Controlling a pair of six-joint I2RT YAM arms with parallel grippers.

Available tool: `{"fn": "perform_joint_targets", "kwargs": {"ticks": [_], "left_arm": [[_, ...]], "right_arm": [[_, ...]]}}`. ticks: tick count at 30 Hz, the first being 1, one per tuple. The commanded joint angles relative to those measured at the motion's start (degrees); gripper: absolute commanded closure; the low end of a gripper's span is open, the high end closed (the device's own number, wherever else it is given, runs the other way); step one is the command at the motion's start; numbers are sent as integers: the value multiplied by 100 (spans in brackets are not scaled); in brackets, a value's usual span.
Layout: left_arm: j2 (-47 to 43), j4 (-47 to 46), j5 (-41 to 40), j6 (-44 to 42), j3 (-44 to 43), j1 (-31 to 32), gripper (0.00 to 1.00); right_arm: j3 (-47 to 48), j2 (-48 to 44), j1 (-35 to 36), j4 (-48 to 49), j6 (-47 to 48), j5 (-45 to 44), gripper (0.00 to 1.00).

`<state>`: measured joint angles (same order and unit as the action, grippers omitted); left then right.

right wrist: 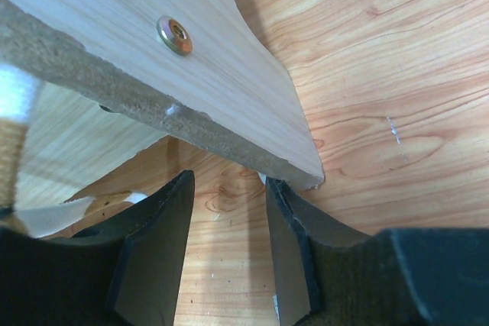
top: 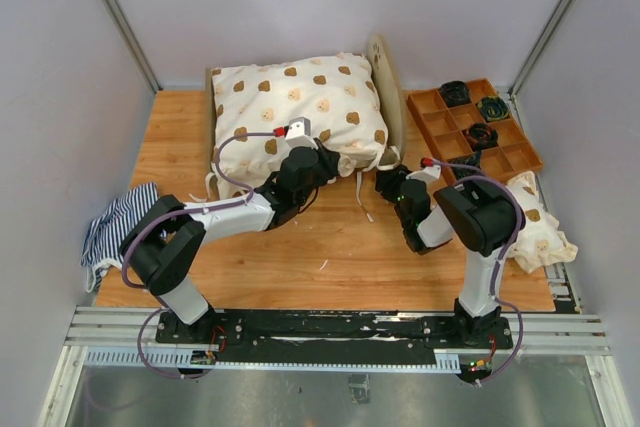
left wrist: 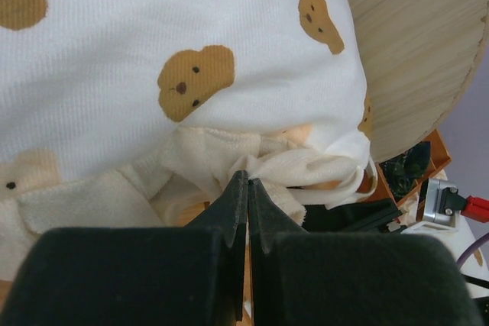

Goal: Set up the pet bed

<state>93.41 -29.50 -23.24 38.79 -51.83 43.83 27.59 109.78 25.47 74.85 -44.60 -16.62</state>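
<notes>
right gripper (right wrist: pixel 229 188) jaws stand apart beside a plywood foot of the pet bed (top: pixel 385 77), far-middle on the table (top: pixel 300 257); left gripper (left wrist: pixel 246 182) is pressed together, perhaps pinching a tie (left wrist: pixel 306 169) of the cushion (left wrist: pixel 191 36). steady the frame, then tug gently.

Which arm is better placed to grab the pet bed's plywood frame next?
Right. The right gripper is open, the pet bed frame's corner just ahead; the left gripper is shut against the cushion.

top overhead — wrist cams near bed (top: pixel 385 77)
</notes>
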Motion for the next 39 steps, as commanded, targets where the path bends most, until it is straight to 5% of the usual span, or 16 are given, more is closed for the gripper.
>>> {"fn": "perform_joint_targets", "kwargs": {"ticks": [1,11,19,28,39], "left_arm": [[-37,-124,22,45,-141,-67,100],[-194,-147,106,72,-117,-154,100],[-316,-152,77,141,-75,-191,100],[-239,-179,123,214,-35,-191,100],[-76,-598,1384,142,-10,-187,99]], "right_arm": [[237,181,-60,313,245,-828,55],[1109,-212,-43,-2893,-277,-1079,60],[1287,-286,-29,-3577,-428,-950,99],[541,-1368,170,-3506,526,-532,100],[-798,-4071,1195,-5540,1410,79,100]]}}
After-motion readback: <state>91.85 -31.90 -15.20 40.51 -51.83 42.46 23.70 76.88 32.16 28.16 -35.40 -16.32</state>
